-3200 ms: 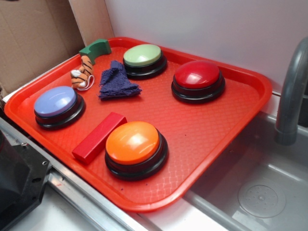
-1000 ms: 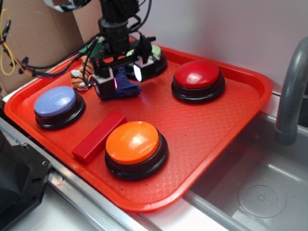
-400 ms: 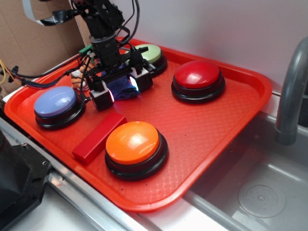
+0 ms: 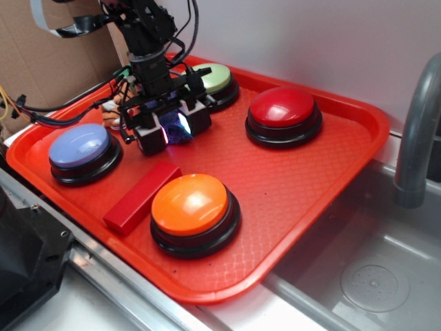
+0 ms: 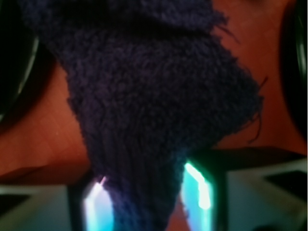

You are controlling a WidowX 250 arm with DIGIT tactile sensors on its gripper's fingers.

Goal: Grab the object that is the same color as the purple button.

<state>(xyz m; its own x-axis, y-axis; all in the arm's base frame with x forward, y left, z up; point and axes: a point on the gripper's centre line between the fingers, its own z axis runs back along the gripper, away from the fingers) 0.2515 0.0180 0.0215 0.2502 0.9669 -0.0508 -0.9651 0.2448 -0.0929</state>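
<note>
The object, a small dark blue-purple cloth (image 4: 182, 135), lies bunched on the red tray (image 4: 303, 179) between the fingers of my gripper (image 4: 170, 129). In the wrist view the cloth (image 5: 154, 96) fills most of the frame and narrows to a fold lying between the two glowing pads (image 5: 96, 207) of my gripper (image 5: 149, 197). The jaws stand partly open, closing on that fold. The purple button (image 4: 79, 146), pale lavender-blue on a black base, sits at the tray's left, just left of the gripper.
A green button (image 4: 212, 77) is behind the gripper, a red button (image 4: 282, 107) to the right, an orange button (image 4: 189, 203) in front. A red block (image 4: 141, 195) lies beside the orange button. A striped plush toy (image 4: 110, 110) peeks out behind the arm. Sink (image 4: 358, 269) and faucet (image 4: 417, 138) at right.
The arm came in over the cloth and came down onto it. The fingers have drawn together since 0.4 s ago, and the cloth lies between them.
</note>
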